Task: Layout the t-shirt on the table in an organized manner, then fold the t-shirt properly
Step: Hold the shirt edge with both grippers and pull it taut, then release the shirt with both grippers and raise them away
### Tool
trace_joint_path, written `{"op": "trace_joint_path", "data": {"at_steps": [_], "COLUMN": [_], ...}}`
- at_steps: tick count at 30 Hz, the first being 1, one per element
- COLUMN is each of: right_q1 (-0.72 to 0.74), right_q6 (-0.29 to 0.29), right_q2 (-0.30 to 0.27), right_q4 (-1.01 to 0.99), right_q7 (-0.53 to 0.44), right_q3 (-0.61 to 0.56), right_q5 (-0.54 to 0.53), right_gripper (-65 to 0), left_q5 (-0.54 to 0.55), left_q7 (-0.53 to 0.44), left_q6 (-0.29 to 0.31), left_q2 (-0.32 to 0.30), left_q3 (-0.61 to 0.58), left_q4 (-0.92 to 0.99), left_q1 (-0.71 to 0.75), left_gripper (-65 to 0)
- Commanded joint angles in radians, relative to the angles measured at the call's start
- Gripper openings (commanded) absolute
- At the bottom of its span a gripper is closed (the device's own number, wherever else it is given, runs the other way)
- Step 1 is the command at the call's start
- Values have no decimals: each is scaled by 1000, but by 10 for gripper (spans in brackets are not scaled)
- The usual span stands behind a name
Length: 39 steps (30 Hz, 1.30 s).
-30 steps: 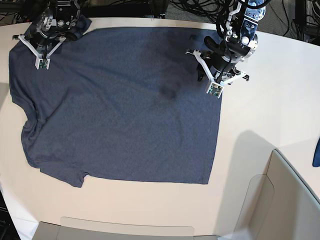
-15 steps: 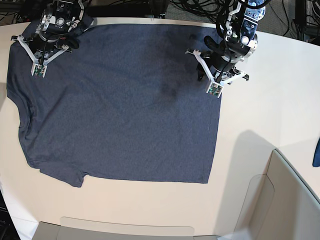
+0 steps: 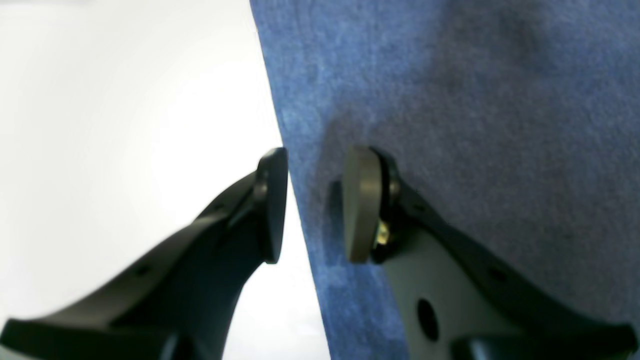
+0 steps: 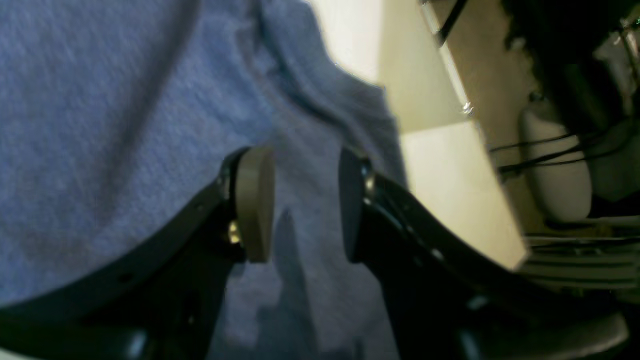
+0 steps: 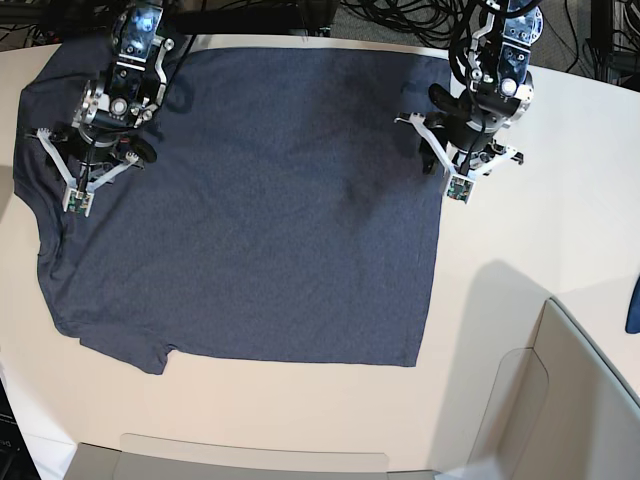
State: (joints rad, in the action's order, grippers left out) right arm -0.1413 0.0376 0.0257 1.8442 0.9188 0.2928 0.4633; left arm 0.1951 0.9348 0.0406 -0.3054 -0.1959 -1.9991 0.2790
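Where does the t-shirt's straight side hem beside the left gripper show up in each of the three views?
Base: hem runs down the view's right of the t-shirt, under the left gripper.
Left wrist: hem runs top to bottom between the pads, table to its left.
Right wrist: not in view.
Shared landmark: the left gripper straddling that hem.

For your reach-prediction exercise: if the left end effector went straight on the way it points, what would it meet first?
Probably the t-shirt at its side edge: the left end effector straddles the edge, one finger over the table. Depth is unclear.
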Motion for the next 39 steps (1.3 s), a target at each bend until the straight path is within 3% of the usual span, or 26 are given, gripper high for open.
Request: {"op": "trace_joint_path", "data": {"at_steps": [1,6,16,21,27,30,35,39], "right_q1": [27,67,53,35,41,32,-22,-94], "right_q6": [8,8,8,8,6,-17,-176,-275], "right_q2": [-30,-100,-102,-56,4,9,9,-5], "right_q4": [-30,-214,-222,-45,131,160,186,186], "right_q7": [-19,-20,-20,-20,-20,-20,-19,-10], "right_q3": [4,19,95,108,118,119,259,469], "right_q5": [13,7,7,5,4,-2,-216,-544], "right_gripper": [-432,-432,-432,-426,-421,-372,-258,-245], "left_q5": [2,-1,-3,1,17,86,292,445], "left_q7": [-18,-18,-18,-18,-20,-20,-20,-20], "left_q6": [-3,-2,-2,-3,-3,-2,2,3], "left_q2": [-7,-8,-10,-8,1,1,-7,-8], "left_q3": [6,17,16,22,126,200,362,461], "left_q4": [-19,-18,-13,-18,-19,-22,-24,-24], "left_q1": [13,29,29,22,26,29,95,151], "left_gripper": [-468,-468,-468,-465,-463,-438,-392,-388]}}
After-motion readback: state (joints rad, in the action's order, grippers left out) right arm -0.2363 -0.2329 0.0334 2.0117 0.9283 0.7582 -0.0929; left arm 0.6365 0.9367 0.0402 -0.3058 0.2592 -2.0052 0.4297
